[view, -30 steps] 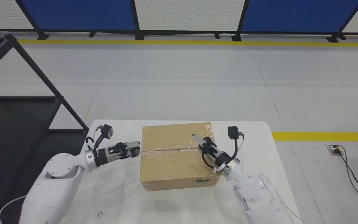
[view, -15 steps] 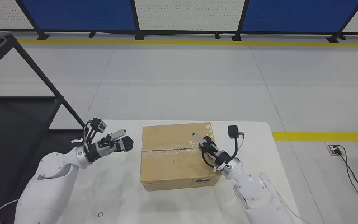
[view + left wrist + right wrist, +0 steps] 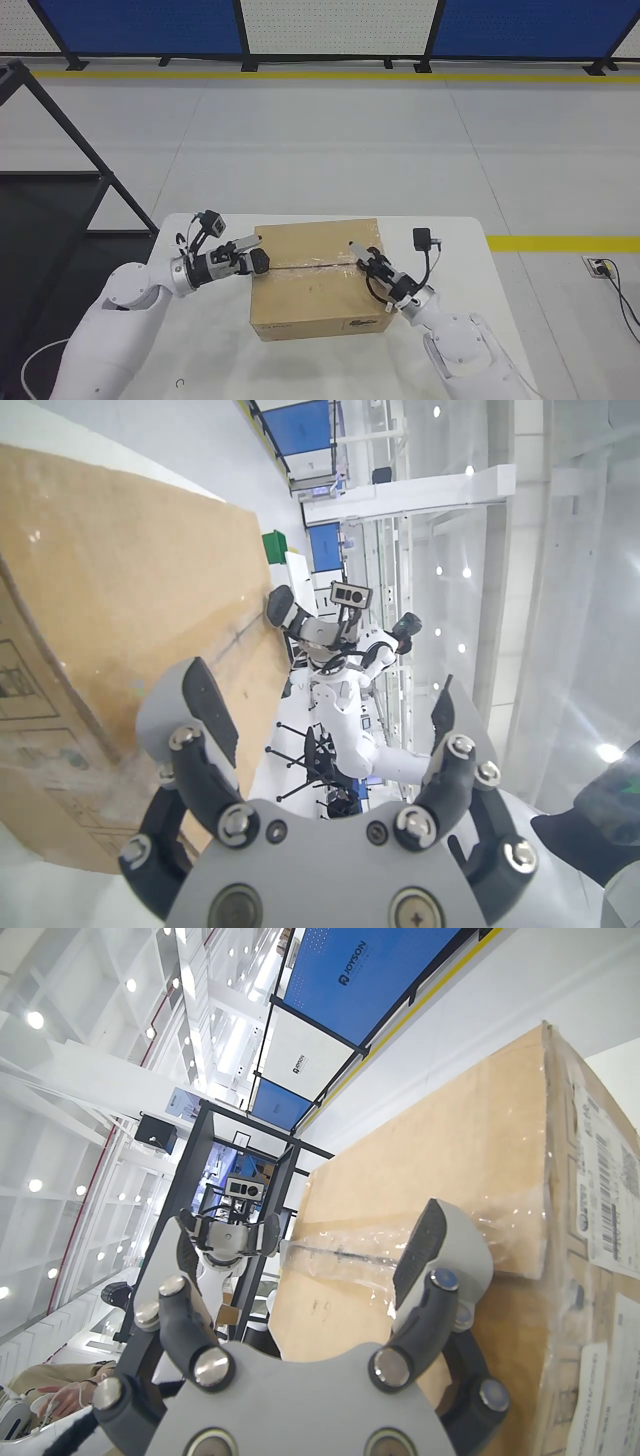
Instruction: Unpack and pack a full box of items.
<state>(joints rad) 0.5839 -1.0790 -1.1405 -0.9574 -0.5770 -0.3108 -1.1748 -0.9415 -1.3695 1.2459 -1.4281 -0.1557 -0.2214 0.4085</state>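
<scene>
Taped brown cardboard box (image 3: 315,295) on white table (image 3: 210,340); L gripper (image 3: 261,259) at left seam end, R gripper (image 3: 363,252) at right end, both w/ fingers wide.

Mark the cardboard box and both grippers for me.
cardboard box (image 3: 300,300), top view, bare near top flap.
left gripper (image 3: 257,254), top view, midway between its fingertips.
right gripper (image 3: 362,252), top view, midway between its fingertips.

The plain brown box (image 3: 300,300) bears white, black-printed labels (image 3: 595,1188) and seemingly clear glossy tape (image 3: 350,1248), on a white table (image 3: 215,335).
</scene>
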